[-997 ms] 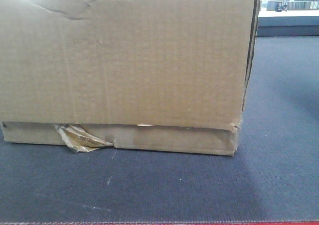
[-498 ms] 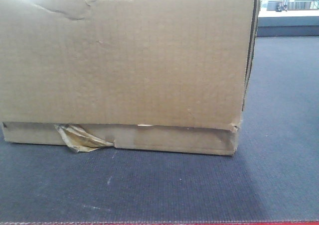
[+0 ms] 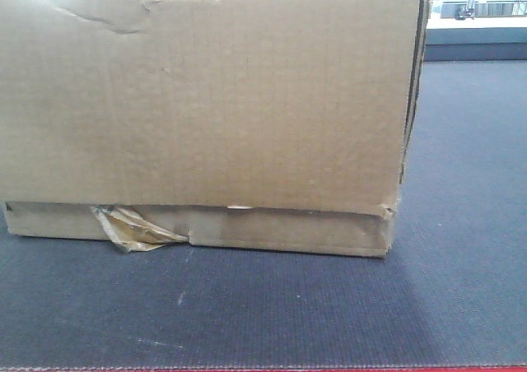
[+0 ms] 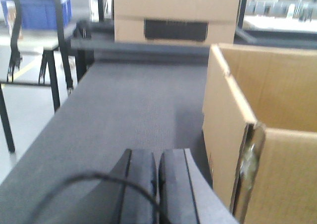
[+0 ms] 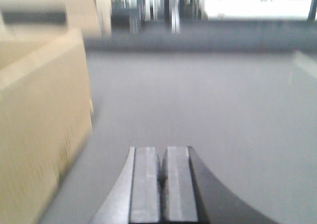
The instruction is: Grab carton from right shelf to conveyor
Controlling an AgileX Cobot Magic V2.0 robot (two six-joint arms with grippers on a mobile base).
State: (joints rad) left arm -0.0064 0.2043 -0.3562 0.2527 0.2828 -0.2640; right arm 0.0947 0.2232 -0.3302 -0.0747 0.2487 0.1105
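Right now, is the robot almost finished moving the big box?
Nearly, it seems. Done: the carton sits flat on the conveyor, not on any shelf. In hand: nothing. The left gripper is shut and empty beside the carton's open side, and the right gripper is shut and empty on its other side, neither touching it. Left: perhaps only pulling the arms away; I can't see any more steps.

premises: a warehouse or logistics test floor. evidence: a wide dark grey woven conveyor (image 3: 461, 224) carrying a worn corrugated carton (image 3: 206, 100); a second cardboard box (image 4: 173, 13) at the belt's far end; a blue plastic bin (image 4: 37, 11) on a black stand; smooth grey floor (image 4: 27, 110) with a yellow line.
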